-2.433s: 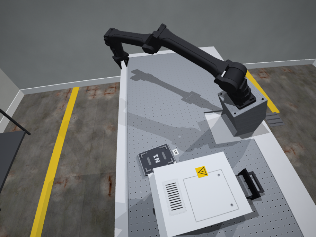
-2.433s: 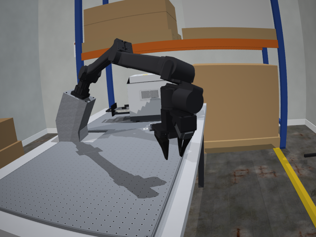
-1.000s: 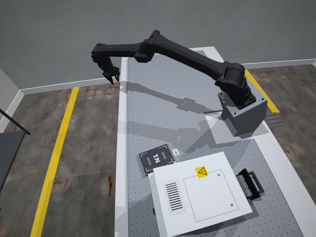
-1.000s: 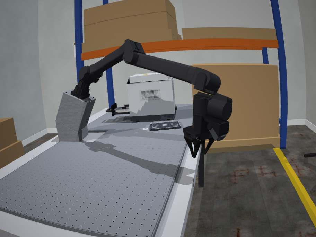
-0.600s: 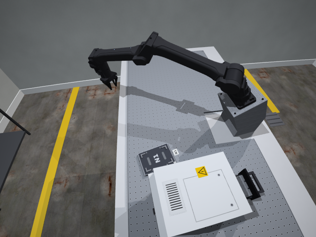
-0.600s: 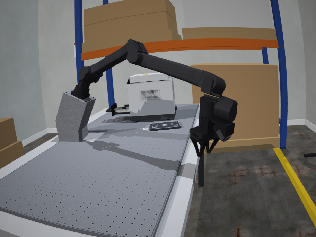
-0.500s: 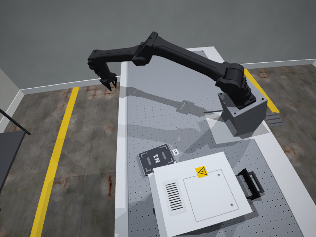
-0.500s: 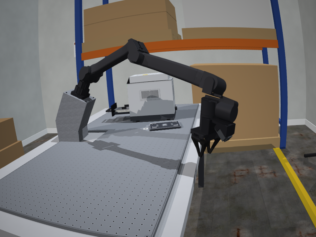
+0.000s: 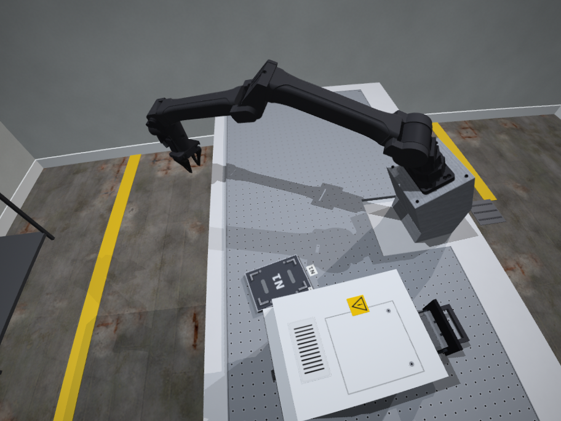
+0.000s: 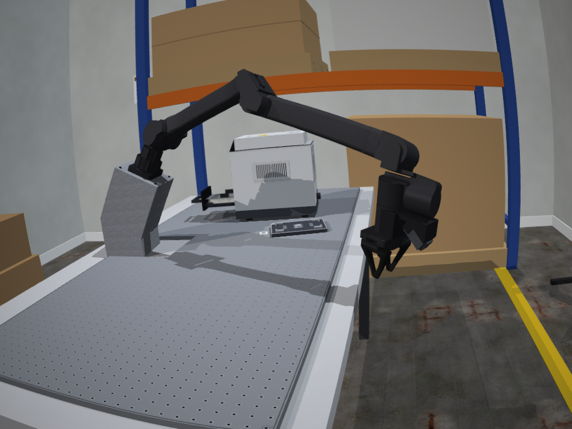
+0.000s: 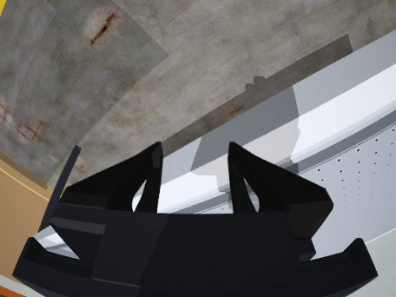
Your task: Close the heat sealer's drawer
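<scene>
A black six-joint robot arm [image 9: 326, 101] [image 10: 318, 122] rises from a slanted grey metal pedestal [image 9: 446, 215] [image 10: 121, 214] at one long edge of a perforated counter [image 9: 216, 271] [image 10: 342, 323] with a white border. The arm reaches right across to the opposite long edge. There its gripper [image 9: 194, 168] [image 10: 384, 272] [image 11: 195, 149] hangs over the outer side of that edge, pointing downward, above the concrete floor. The two dark fingers are spread partway, with a gap between their tips and nothing pinched.

The heat sealer [image 9: 376, 344] [image 10: 277, 173], a white box with a slotted vent and a yellow warning label on top, stands upright on the counter, well apart from the gripper. Its black-fronted drawer [image 9: 446, 328] [image 10: 206, 197] sticks out of the side facing the pedestal's long edge, so it is not fully in. The drawer's load is too small and covered to make out, and the light cannot be seen.

Just beside the sealer, toward the gripper's long edge, a dark rectangular plate [image 9: 270, 294] [image 10: 300, 228] marked N1 lies flat. A small white N1 tag [image 9: 311, 270] [image 10: 263, 233] lies near the plate's side. Beyond the sealer, a blue-and-orange storage rack [image 10: 507, 138] holds cardboard boxes.
</scene>
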`<state>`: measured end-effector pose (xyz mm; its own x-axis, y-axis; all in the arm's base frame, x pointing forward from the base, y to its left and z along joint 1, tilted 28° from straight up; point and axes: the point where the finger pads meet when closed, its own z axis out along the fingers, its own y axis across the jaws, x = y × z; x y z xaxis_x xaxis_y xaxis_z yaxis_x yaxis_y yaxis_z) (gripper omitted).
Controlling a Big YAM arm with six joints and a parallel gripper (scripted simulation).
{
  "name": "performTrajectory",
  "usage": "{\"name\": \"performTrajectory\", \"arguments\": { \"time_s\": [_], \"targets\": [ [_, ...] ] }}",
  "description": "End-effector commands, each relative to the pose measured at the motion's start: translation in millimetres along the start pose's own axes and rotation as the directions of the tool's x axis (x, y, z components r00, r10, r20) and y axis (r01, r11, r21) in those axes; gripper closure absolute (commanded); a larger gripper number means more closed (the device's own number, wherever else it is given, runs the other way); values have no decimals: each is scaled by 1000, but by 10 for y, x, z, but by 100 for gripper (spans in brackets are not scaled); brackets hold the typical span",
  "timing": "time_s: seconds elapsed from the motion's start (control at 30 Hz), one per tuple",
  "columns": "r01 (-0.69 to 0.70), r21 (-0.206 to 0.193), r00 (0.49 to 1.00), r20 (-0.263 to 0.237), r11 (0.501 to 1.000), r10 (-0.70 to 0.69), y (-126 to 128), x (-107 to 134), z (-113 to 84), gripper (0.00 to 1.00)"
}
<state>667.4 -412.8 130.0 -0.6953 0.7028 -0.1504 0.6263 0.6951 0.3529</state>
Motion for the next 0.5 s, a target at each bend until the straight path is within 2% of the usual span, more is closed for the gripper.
{"name": "performTrajectory", "arguments": {
  "time_s": [0.0,0.07,0.1,0.13,0.17,0.2,0.23,0.27,0.33,0.37,0.47],
  "targets": [
    [11,-9,999,49,1000,-11,283,-16,-274,55],
    [11,-9,999,49,1000,-11,357,7,-252,55],
    [63,-8,997,34,998,-63,406,38,-282,55],
    [108,-12,992,63,994,-107,519,-35,-436,55],
    [122,-7,992,21,992,-122,455,8,-157,55],
    [134,-10,989,57,991,-133,588,-6,-416,55],
    [134,-10,989,57,991,-133,625,7,-405,55],
    [127,-8,991,36,992,-127,621,69,-314,55],
    [127,-8,991,36,992,-127,621,69,-314,55],
    [109,-5,994,5,994,-109,596,160,-181,55],
    [101,-8,995,26,995,-101,716,151,-152,55]
  ]
}}
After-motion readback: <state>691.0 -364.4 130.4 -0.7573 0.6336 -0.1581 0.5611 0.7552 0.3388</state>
